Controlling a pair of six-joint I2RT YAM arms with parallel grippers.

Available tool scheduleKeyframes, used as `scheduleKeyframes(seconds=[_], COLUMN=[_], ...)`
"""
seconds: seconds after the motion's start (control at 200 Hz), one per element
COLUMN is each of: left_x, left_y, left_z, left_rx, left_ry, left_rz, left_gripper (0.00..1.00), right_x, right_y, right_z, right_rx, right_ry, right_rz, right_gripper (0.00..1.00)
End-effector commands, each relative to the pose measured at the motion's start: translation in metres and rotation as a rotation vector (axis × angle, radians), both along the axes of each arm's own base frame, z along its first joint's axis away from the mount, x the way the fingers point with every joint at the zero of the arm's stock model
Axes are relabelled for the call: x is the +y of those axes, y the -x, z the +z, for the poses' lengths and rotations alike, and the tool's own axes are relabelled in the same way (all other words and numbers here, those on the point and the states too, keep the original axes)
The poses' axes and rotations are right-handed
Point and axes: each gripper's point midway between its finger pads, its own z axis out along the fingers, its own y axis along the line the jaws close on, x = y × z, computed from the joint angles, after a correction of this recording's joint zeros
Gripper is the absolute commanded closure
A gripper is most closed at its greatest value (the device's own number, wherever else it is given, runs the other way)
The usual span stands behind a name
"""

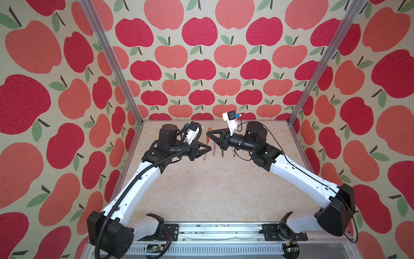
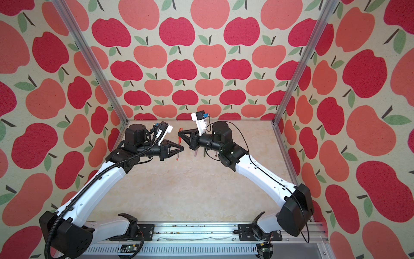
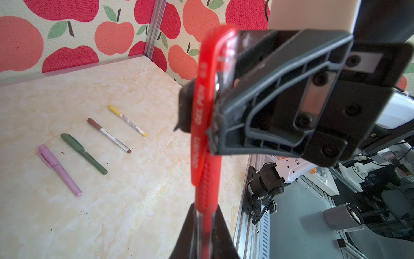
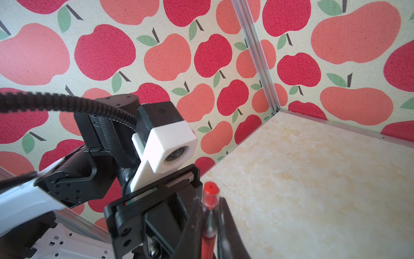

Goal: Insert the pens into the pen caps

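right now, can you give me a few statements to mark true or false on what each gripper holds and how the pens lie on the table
1. The pink pen, green pen, brown-capped pen and yellow-capped pen all lie on the table. True.
2. The left gripper is open and empty. False: it is shut on the red pen.
3. The green pen lies between the pink pen and the brown-capped pen. True.
4. The red cap lies on the table. False: the right gripper is shut on it, up off the table.
5. The four pens on the table touch each other. False: they lie apart in a row.
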Motion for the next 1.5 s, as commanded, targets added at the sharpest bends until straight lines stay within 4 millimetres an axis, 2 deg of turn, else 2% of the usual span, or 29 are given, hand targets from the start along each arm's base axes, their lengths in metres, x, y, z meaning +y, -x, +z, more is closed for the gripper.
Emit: scheduleKeyframes(seconds=[0.0, 0.195, 0.27, 0.505, 0.615, 0.785, 0.831, 1.056, 1.191, 1.281, 1.296, 1.496], left_x=[0.025, 0.025, 0.023, 0.021, 0.021, 0.022, 0.025, 0.027, 0.031, 0.036, 0.036, 0.045], left_y=[-0.019, -0.019, -0.020, -0.020, -0.014, -0.009, -0.003, -0.003, -0.011, -0.022, -0.029, -0.066], left_z=[0.165, 0.156, 0.148, 0.093, 0.067, 0.033, 0.036, 0.019, 0.006, -0.007, -0.017, -0.086], left_rx=[-0.566, -0.540, -0.512, -0.368, -0.292, -0.197, -0.208, -0.142, -0.084, -0.012, 0.023, 0.308], left_ry=[0.239, 0.238, 0.234, 0.199, 0.175, 0.150, 0.157, 0.139, 0.105, 0.059, 0.038, -0.142], left_rz=[0.150, 0.143, 0.135, 0.126, 0.111, 0.114, 0.118, 0.141, 0.193, 0.262, 0.277, 0.423], left_gripper=[1.00, 1.00, 1.00, 1.00, 1.00, 1.00, 1.00, 1.00, 1.00, 1.00, 1.00, 1.00], right_x=[-0.001, 0.000, 0.001, 0.003, 0.001, -0.011, -0.015, -0.039, -0.057, -0.075, -0.078, -0.134], right_y=[0.105, 0.104, 0.101, 0.084, 0.078, 0.070, 0.068, 0.064, 0.058, 0.044, 0.040, -0.002], right_z=[-0.159, -0.152, -0.143, -0.098, -0.075, -0.043, -0.037, -0.018, -0.015, -0.024, -0.027, -0.070], right_rx=[0.481, 0.463, 0.449, 0.354, 0.304, 0.219, 0.205, 0.162, 0.146, 0.147, 0.150, 0.223], right_ry=[0.423, 0.418, 0.397, 0.318, 0.276, 0.213, 0.200, 0.167, 0.176, 0.230, 0.243, 0.423], right_rz=[0.344, 0.343, 0.342, 0.319, 0.302, 0.242, 0.227, 0.156, 0.089, -0.030, -0.057, -0.382], right_gripper=[0.93, 0.92, 0.92, 0.90, 0.85, 0.71, 0.66, 0.65, 0.65, 0.64, 0.64, 0.65])
